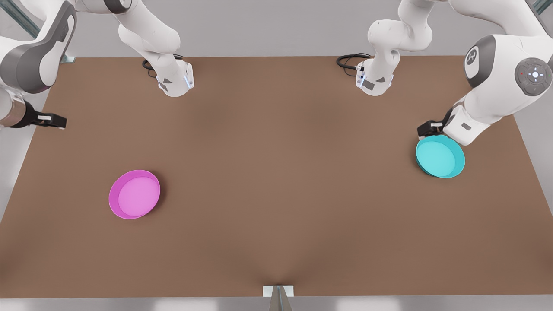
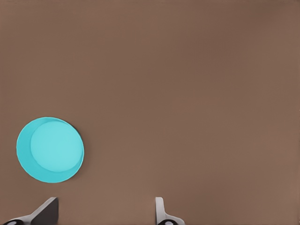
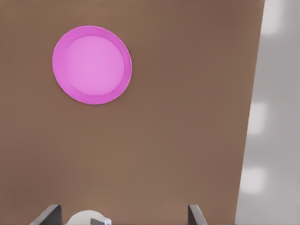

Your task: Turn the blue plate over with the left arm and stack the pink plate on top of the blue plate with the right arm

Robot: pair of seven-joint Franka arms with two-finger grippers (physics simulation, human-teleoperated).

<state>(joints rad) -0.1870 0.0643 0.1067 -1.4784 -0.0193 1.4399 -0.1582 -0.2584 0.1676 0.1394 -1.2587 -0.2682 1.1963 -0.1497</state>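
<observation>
1. Brown tabletop carries both plates, well apart from each other, each lying flat with its hollow side up.
2. The left gripper is at the front view's right, at the end of the left arm. Its jaws stand wide apart and hold nothing.
3. In the front view the blue plate appears just below and beside those jaws, its rim close to the black fingertips. Whether they touch cannot be told from that view.
4. The left wrist view settles it. The left gripper shows two separated fingertips with bare tabletop between them, and the blue plate lies off to one side of the jaws, clear of both.
5. The right gripper is at the front view's left, on the right arm. It hangs at the tabletop's side edge, well apart from the pink plate.
6. From the front view its jaw opening cannot be judged, since the gripper is seen side-on.
7. The right wrist view shows the right gripper with its jaws spread wide and empty. The pink plate lies far ahead of them, untouched.
8. That view also shows the tabletop's edge and the pale floor beyond it on one side of the jaws, and a white rounded part low between the fingertips that cannot be identified.
</observation>
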